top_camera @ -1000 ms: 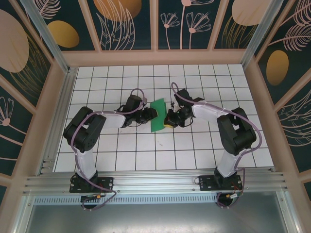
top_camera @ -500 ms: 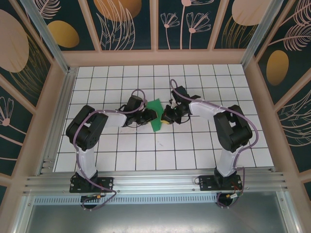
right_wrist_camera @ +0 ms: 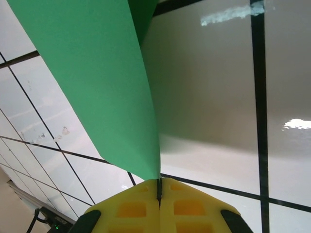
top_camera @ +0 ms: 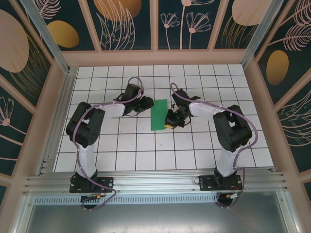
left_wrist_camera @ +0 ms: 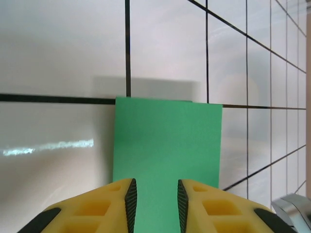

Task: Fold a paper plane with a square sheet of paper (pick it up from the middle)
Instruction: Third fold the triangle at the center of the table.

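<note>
The square sheet of paper (top_camera: pixel 158 115) is green and folded into an upright rectangle on the white tiles, mid-table. My right gripper (top_camera: pixel 168 120) is shut on its right edge near the lower corner. In the right wrist view the green sheet (right_wrist_camera: pixel 97 82) rises from the closed yellow jaws of the right gripper (right_wrist_camera: pixel 159 187) and curves up off the tiles. My left gripper (top_camera: pixel 148 103) stands just left of the sheet's upper left corner. In the left wrist view the paper (left_wrist_camera: pixel 167 141) lies flat past the left gripper (left_wrist_camera: pixel 154 204), whose jaws are parted with a gap over the paper's near end.
A white tiled floor (top_camera: pixel 121 145) with black grid lines is ringed by a pink frame and patterned walls (top_camera: pixel 155 24). A metal rail (top_camera: pixel 155 182) runs along the near edge, carrying both arm bases.
My left gripper has drawn back up and to the left, off the paper's left edge. The sheet, bunched half a second ago, now lies as a flatter rectangle. The right gripper keeps its hold.
</note>
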Action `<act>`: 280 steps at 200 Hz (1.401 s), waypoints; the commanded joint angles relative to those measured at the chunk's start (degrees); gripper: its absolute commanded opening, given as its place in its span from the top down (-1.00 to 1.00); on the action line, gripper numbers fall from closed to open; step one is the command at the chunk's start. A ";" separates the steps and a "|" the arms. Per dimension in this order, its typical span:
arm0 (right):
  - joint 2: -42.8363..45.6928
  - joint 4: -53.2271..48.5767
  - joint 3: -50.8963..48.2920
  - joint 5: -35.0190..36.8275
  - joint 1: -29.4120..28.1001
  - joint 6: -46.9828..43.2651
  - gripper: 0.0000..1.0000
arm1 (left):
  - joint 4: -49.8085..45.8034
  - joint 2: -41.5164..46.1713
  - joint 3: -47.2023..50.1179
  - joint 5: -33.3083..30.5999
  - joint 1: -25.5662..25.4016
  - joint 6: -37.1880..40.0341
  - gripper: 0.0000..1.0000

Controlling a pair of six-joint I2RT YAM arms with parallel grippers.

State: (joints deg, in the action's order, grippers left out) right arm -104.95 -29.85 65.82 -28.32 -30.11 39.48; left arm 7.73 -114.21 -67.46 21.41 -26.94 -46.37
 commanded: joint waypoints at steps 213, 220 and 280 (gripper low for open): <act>-4.56 4.75 9.35 -3.25 -0.57 4.66 0.94 | -6.75 -7.65 -2.83 2.35 -0.31 4.35 0.58; -5.03 5.46 9.39 -3.49 -0.65 4.85 0.94 | -7.03 -7.84 -2.94 2.24 -0.31 4.57 0.59; -7.76 9.80 9.68 -3.76 -0.65 6.75 0.95 | -8.74 -8.81 -4.17 1.45 -0.31 5.57 0.61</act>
State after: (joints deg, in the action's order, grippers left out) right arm -111.55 -23.35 73.89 -30.83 -30.39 44.07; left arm 2.83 -119.92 -71.05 24.86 -27.00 -42.59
